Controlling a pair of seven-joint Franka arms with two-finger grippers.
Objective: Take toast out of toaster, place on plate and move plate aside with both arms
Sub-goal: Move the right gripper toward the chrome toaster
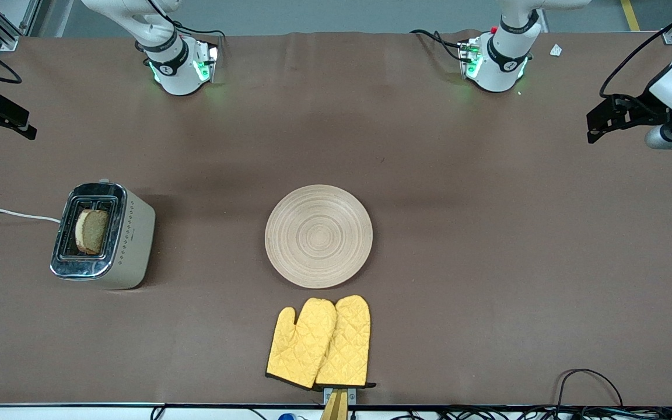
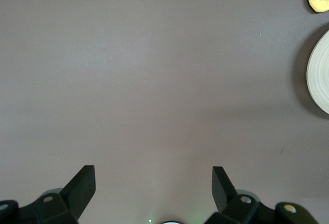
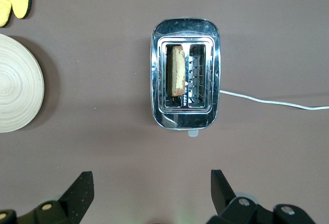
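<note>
Yellow quilted oven mitts (image 1: 319,343) lay nearest the front camera, two of them side by side and overlapping, just short of the table's near edge. Directly farther from the camera than the mitts, close to but not touching them, the plate (image 1: 318,235) sat flat at the middle of the brown table (image 1: 487,262), with nothing on it. The toast (image 1: 91,231) stood on edge in one slot of the toaster (image 1: 104,235), its top protruding above the chrome rim; the second slot held nothing. The toaster stood toward the right arm's end of the table, well apart from the plate, with a white cord (image 1: 9,214) running off the table edge.

The right gripper (image 3: 151,196) hung above the toaster, fingers spread apart and holding nothing. The left gripper (image 2: 153,190) hung over bare table toward the left arm's end, fingers likewise spread apart and holding nothing.
</note>
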